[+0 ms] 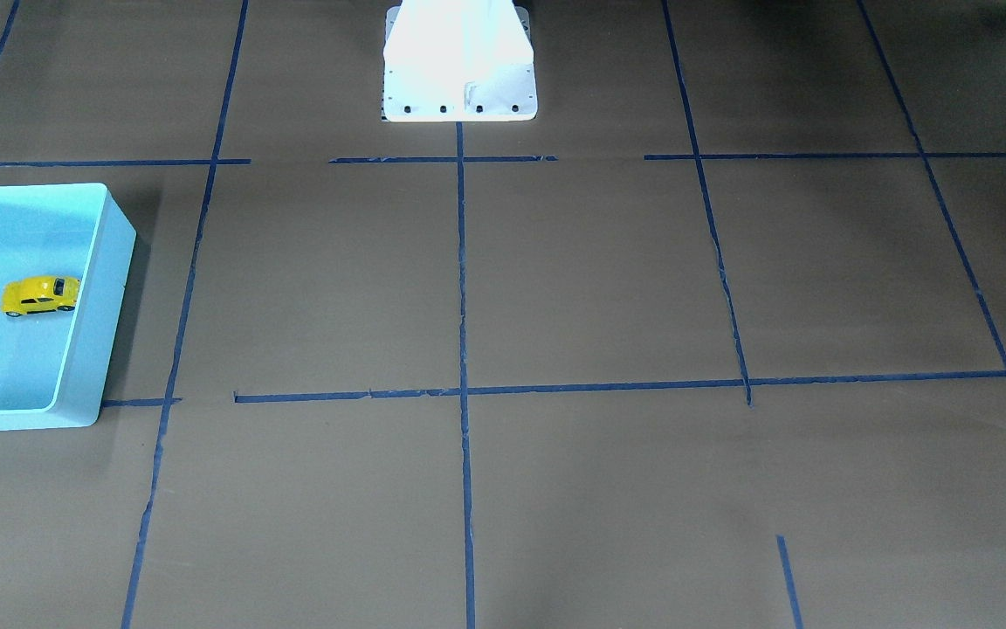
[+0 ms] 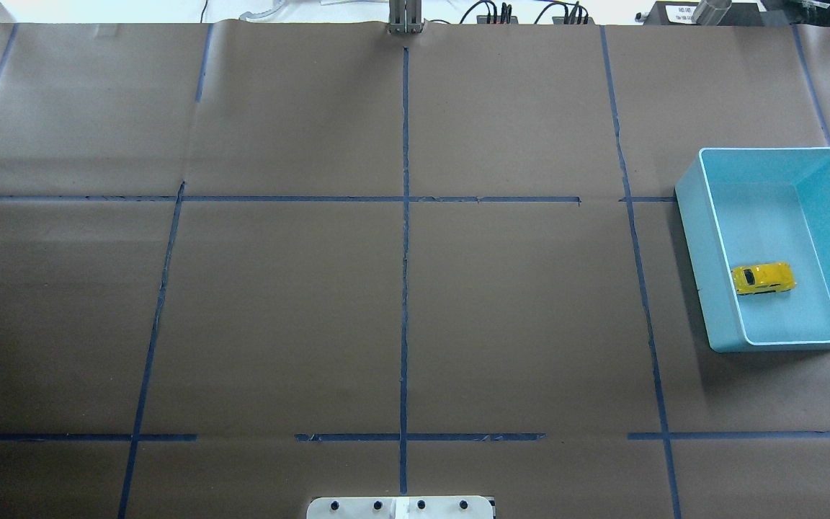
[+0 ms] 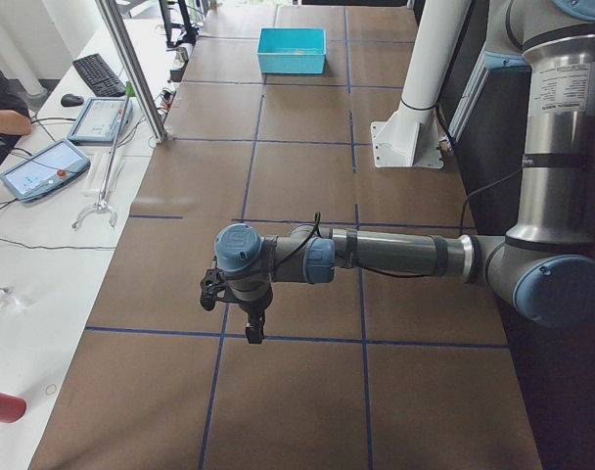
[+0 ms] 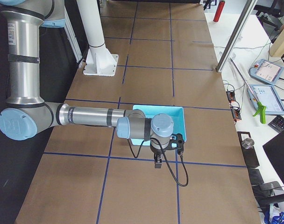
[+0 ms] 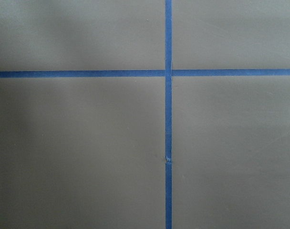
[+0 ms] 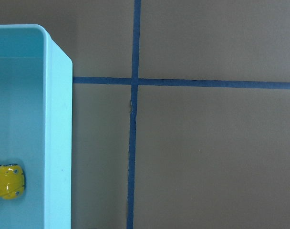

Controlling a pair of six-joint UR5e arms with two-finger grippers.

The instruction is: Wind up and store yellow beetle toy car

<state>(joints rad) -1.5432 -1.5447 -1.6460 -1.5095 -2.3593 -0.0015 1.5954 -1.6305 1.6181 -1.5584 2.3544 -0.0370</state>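
Brown paper is covering the counter (image 2: 278, 303), and blue tape lines (image 2: 405, 216) are dividing it into rectangles.

Item 1: light blue bin (image 2: 696, 238), open-topped, is sitting on the robot's right side of the counter, near that end.

Item 2: yellow beetle toy car (image 2: 764, 278) is lying on the bin's floor, roof upward. It is sitting close to the wall that faces the counter's middle, in the half of the bin nearer the robot. The right wrist view is catching one end of it at the picture's edge.

Item 3: white mount (image 1: 459, 87) is standing at the robot's edge of the counter, on the centre tape line.

Item 4: left arm is reaching out level over the counter's left end, its left pincer (image 3: 252, 333) pointing down above a tape line. Whether it is spread or pressed together, I cannot tell; it is appearing in a side view only.

Item 5: right arm is reaching out level beside the bin, its right pincer (image 4: 158, 163) pointing down just outside the bin's wall, apart from the car. Its state too I cannot tell.
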